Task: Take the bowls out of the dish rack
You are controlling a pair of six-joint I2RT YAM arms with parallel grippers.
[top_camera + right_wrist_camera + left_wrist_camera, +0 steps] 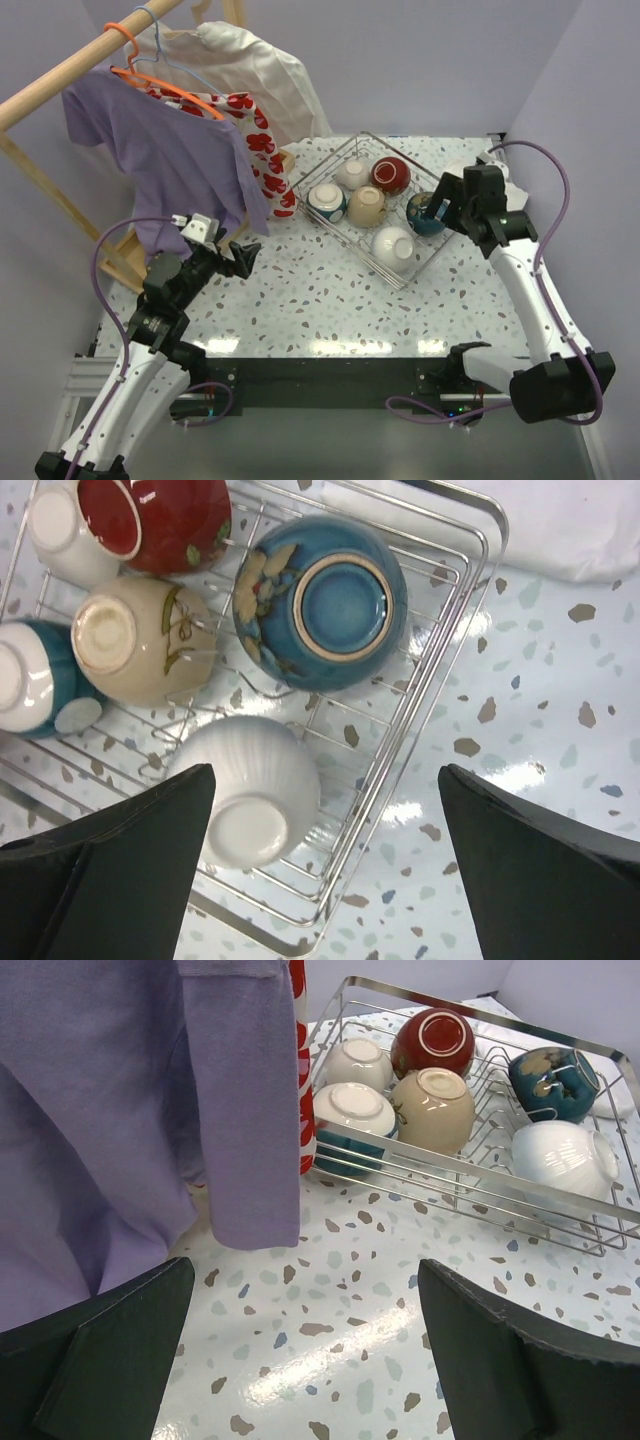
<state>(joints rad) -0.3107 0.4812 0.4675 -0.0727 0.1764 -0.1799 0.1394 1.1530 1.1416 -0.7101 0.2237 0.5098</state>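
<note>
Top external view: the dish rack [325, 158] stands cornerwise on the far right part of the desk [320, 305], and all six bowls [366, 208] lie inside it, bases up or tipped sideways. The cream bowl [352, 173] and the dark red bowl [390, 174] are at the far end. The teal-banded bowl [326, 200] and the beige bowl [368, 203] sit side by side in the middle. The dark blue patterned bowl [425, 214] is in the right corner and the white bowl [392, 246] in the near corner. The right pincer [438, 207] hangs just above the dark blue patterned bowl, fingers spread wide and pinching nothing. The left pincer [244, 257], spread just as wide and empty, hovers over the desk left of the dish rack, near the hem of a purple shirt [170, 150] hanging from a wooden rail [60, 75].
</note>
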